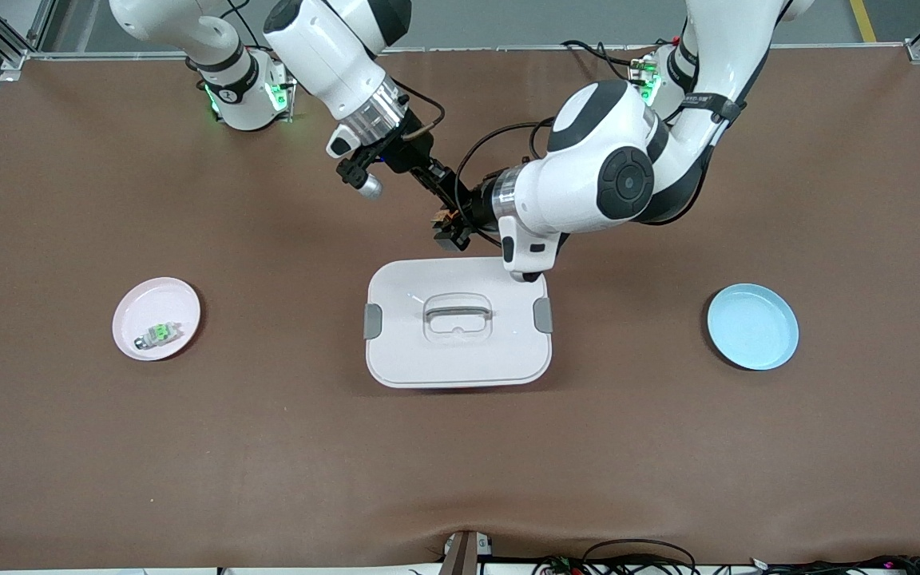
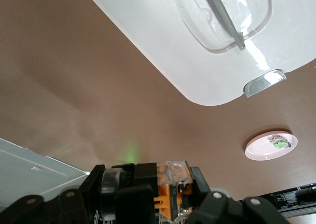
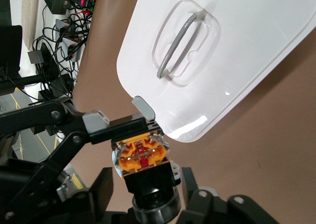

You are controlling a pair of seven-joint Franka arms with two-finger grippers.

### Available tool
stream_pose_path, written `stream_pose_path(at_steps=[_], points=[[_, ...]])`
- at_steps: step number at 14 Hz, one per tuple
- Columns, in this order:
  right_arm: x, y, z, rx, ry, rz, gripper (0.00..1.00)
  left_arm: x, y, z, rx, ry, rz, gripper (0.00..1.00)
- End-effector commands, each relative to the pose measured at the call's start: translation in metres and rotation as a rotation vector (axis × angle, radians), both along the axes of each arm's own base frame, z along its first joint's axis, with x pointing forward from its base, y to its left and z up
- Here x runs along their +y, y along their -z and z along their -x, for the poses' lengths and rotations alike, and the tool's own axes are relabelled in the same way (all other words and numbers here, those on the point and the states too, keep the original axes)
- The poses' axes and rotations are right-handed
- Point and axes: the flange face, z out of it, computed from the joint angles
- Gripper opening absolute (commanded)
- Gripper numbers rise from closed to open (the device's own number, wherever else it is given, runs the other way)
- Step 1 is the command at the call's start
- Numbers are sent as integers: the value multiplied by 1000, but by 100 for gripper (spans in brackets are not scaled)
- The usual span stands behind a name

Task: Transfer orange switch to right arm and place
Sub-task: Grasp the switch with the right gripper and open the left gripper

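The orange switch (image 1: 448, 216), a small black block with an orange top, hangs in the air over the brown table, just past the edge of the white lid (image 1: 460, 355) on the robots' side. My left gripper (image 1: 458, 228) is shut on it, and its fingers (image 2: 197, 178) clamp the switch (image 2: 170, 184) at both ends. My right gripper (image 1: 442, 201) has come in around the same switch (image 3: 143, 157). Its fingers (image 3: 105, 185) stand on either side of the black body with a small gap on each side, so the right gripper (image 3: 148, 185) is open.
The white lid with a grey handle lies mid-table. A pink plate (image 1: 131, 305) toward the right arm's end holds a green-topped part (image 1: 158, 334). A blue plate (image 1: 751, 326) lies toward the left arm's end. Cables run along the table's near edge.
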Motion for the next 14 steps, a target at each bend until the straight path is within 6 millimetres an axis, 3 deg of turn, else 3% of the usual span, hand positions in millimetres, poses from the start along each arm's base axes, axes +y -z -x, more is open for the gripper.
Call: stream_pose_path(at_steps=[1, 3, 6, 7, 8, 9, 14], points=[[6, -6, -2, 4, 11, -27, 23, -8, -5, 1, 12, -9, 13, 0], [6, -7, -2, 0, 8, -26, 0, -8, -5, 1, 13, -10, 14, 0], [7, -10, -3, -3, 7, -29, 0, -8, -5, 1, 12, -9, 13, 0], [7, -9, -3, -2, 6, -28, 0, -8, -4, 2, 12, -8, 13, 5], [7, -9, -3, -2, 6, -28, 0, -8, -5, 1, 9, -6, 15, 33], [7, -10, -2, -2, 7, -30, 0, -8, -4, 2, 2, 5, 13, 99], [7, -14, -3, -3, 4, -33, 0, -1, -15, -1, -10, -8, 9, 100]])
